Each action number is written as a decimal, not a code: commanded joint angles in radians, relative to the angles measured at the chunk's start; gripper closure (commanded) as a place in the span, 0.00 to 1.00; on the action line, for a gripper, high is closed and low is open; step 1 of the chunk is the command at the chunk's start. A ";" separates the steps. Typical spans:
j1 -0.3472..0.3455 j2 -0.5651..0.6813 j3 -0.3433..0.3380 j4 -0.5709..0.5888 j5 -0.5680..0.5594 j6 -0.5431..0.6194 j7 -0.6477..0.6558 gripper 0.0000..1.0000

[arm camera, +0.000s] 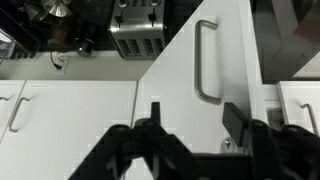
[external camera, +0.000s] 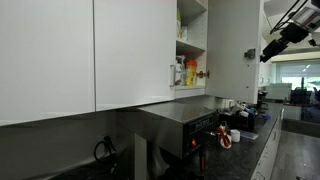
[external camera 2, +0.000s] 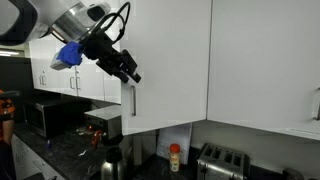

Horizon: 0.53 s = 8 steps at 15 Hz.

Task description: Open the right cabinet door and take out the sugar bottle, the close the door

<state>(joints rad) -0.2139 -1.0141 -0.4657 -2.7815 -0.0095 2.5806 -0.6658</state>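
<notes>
Jaws apart, seemingly clear of plain white right cabinet door (arm camera: 175,80)

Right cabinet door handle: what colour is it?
Silver handle on the white door; best in the wrist view.

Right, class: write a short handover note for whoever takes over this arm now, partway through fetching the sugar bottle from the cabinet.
Claw: open, empty, just off the bar handle of the right cabinet door.
Door: stands open.
Sugar bottle: on the shelf inside, beside the yellow bottle; small and hard to make out.
Done: door opened.
Left: reach in, take the bottle out, close the door.
</notes>
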 commanded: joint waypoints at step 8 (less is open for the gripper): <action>-0.051 -0.159 0.078 0.007 -0.103 -0.393 0.197 0.00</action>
<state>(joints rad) -0.2419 -1.1296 -0.4193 -2.7767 -0.0809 2.2924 -0.5113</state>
